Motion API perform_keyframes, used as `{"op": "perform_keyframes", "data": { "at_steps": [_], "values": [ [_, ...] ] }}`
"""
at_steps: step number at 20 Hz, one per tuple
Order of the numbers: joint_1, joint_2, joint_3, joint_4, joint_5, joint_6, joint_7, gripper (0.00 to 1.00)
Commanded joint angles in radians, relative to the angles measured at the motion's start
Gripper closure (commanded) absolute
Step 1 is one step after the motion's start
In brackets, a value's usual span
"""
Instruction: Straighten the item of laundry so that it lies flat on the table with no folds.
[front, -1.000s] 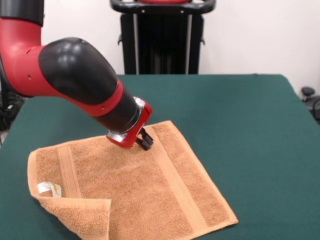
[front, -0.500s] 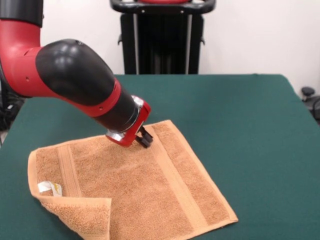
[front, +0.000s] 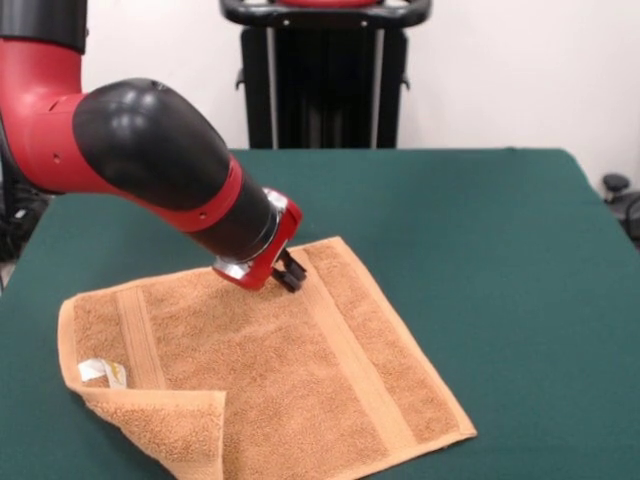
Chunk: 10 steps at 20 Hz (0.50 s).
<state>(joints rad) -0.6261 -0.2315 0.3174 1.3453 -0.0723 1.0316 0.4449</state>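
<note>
The orange-tan terry towel (front: 270, 380) lies on the dark green table (front: 480, 230) at the near left. It is mostly spread out, with woven border bands showing. Its near-left corner (front: 170, 425) is folded over onto the towel, and the white tag with yellow print (front: 103, 373) shows beside that fold. My gripper (front: 291, 277) comes in from the upper left on the red and black arm. Its tips are at the towel's far edge, close to or touching the cloth. The black fingers sit close together; I cannot tell if they pinch the cloth.
The robot's black pedestal (front: 325, 75) stands at the table's far side. The bulky arm (front: 140, 150) hangs over the table's left part. A dark object (front: 620, 195) sits off the table's right edge.
The gripper has shifted slightly up and away, and the towel's far edge and left side have shifted a little with it. The folded corner stays folded.
</note>
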Motion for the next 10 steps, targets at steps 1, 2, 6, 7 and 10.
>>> {"op": "perform_keyframes", "data": {
  "at_steps": [1,2,6,7,10],
  "values": [
    [0.027,0.130,-0.005,0.214,-0.027,0.077,0.147,1.00],
    [0.026,0.128,-0.004,0.219,-0.026,0.075,0.148,1.00],
    [0.021,0.117,0.003,0.246,-0.019,0.060,0.152,1.00],
    [0.018,0.114,0.006,0.254,-0.017,0.056,0.152,1.00],
    [0.016,0.109,0.009,0.268,-0.017,0.051,0.151,1.00]
  ]
}}
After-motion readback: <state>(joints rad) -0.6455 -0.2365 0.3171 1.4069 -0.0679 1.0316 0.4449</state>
